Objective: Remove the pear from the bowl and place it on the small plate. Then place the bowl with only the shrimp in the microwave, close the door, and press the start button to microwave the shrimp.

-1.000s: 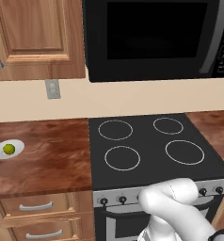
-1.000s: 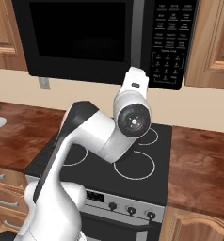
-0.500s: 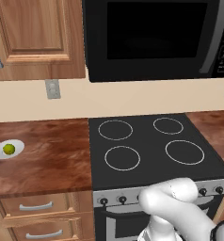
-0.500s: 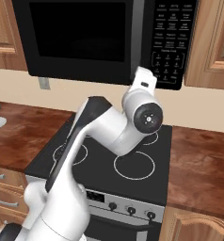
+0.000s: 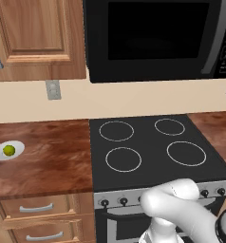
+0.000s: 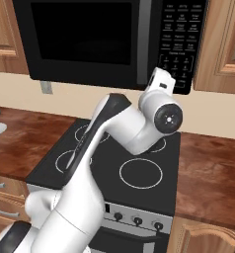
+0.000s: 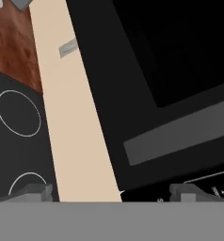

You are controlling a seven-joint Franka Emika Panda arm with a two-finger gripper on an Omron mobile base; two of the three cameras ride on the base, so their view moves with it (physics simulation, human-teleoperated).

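Up close, the spread-apart end effector point(image 7: 111, 192) faces the microwave point(image 7: 170, 84) door's lower edge.

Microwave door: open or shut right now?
Shut. The microwave door sits flush with the keypad, its handle against the front.

Beige wall point(image 5: 148, 97) with grey outlet point(image 5: 52, 89). Wooden upper cabinets point(image 5: 36, 38), reddish-brown wood surface point(image 5: 53, 156) either side of black four-ring cooktop point(image 5: 153, 147). Drawers point(image 5: 36, 209) with grey handles under the surface, left side.
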